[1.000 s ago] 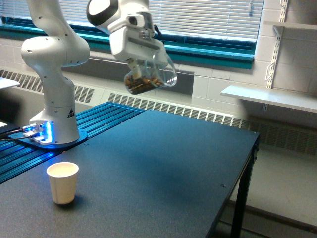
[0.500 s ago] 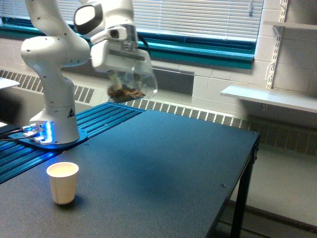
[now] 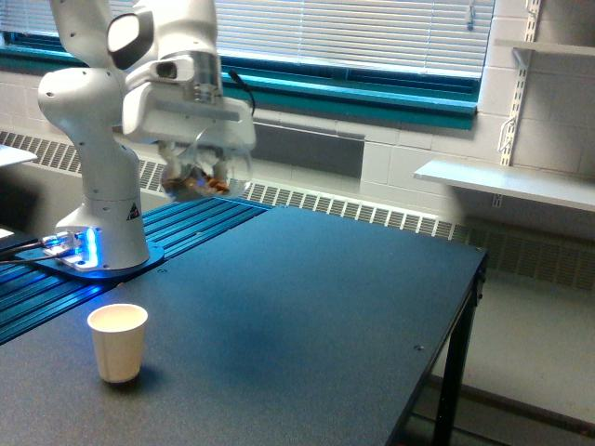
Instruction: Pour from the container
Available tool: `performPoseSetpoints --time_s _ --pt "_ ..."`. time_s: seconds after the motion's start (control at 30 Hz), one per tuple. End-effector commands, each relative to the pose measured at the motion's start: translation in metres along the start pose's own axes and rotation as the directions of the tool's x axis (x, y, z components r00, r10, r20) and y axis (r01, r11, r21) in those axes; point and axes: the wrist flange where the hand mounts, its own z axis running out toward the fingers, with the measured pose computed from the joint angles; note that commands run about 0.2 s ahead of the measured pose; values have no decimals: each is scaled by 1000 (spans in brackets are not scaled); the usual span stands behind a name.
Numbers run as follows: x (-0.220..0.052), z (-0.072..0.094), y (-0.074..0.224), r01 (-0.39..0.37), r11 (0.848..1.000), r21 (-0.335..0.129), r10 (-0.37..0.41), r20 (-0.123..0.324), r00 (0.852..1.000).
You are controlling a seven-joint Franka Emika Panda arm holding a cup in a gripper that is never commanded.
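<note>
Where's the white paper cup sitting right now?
In the exterior view the white paper cup stands upright on the dark table near its lower left, in front of the arm's base, well below the held clear container.

I'm holding the container (image 3: 206, 174) in my gripper (image 3: 200, 160), jaws clamped on it, up in the air. It's tilting, brown contents sitting low inside. The white paper cup (image 3: 118, 342) is standing upright on the dark table (image 3: 325, 316), well below the container.

Clear container (image 3: 206, 173) (brown bits inside) held tilted, high above table.
</note>
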Motion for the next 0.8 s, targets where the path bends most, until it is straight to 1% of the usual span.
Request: performPoseSetpoints --time_s 0.03,0.3,0.53,0.8 --pt "2 13 21 -34 999 -29 35 25 999" --pt "3 27 40 -80 996 -48 83 44 996" --pt "7 36 62 -121 990 -71 125 44 991" --pt "2 43 79 -169 982 -81 173 57 983"
